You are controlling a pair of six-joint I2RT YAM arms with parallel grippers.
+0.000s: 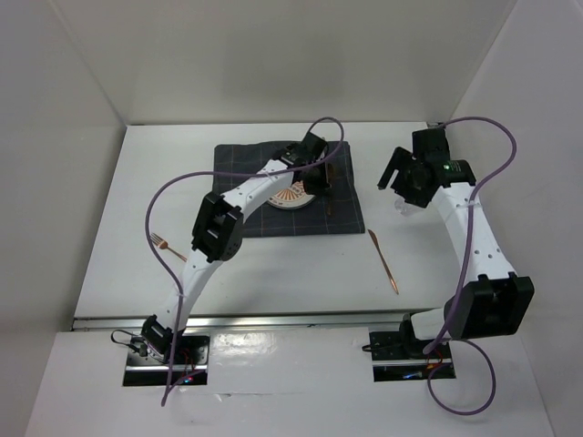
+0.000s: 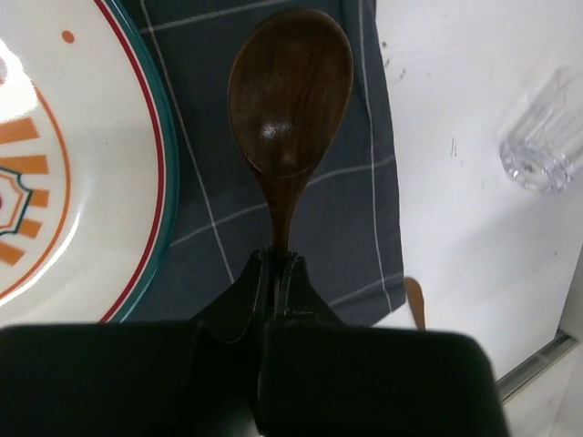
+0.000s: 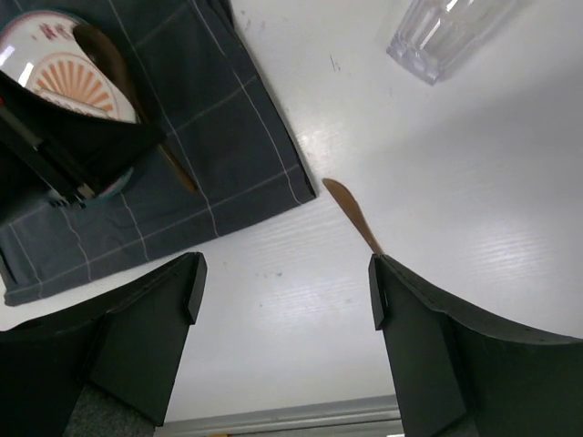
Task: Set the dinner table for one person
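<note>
The dinner table [image 1: 273,273], a large flat white rectangular top with silver metal rails, filled the space ahead of the two arm bases. One dark grey checked cloth mat [image 1: 237,159] was laid at its middle, and one round white plate [image 2: 91,182] with an orange sunburst and a teal-and-red rim was set on that mat.

One dark brown wooden spoon [image 2: 290,91] was held by its handle over the mat's right part, just beside the plate – the left gripper [image 2: 279,264] was clamped on it. Whether the spoon touched the cloth could not be told.

One copper-coloured knife [image 1: 383,262] was laid on the bare table off the mat's near right corner, and one copper-coloured fork [image 1: 164,244] well apart to the mat's left. One clear ribbed glass [image 3: 446,27] was seen right of the mat, clear of it. The right gripper [image 3: 284,291] was hung above the table near that glass – its fingers spread wide, nothing between them.
</note>
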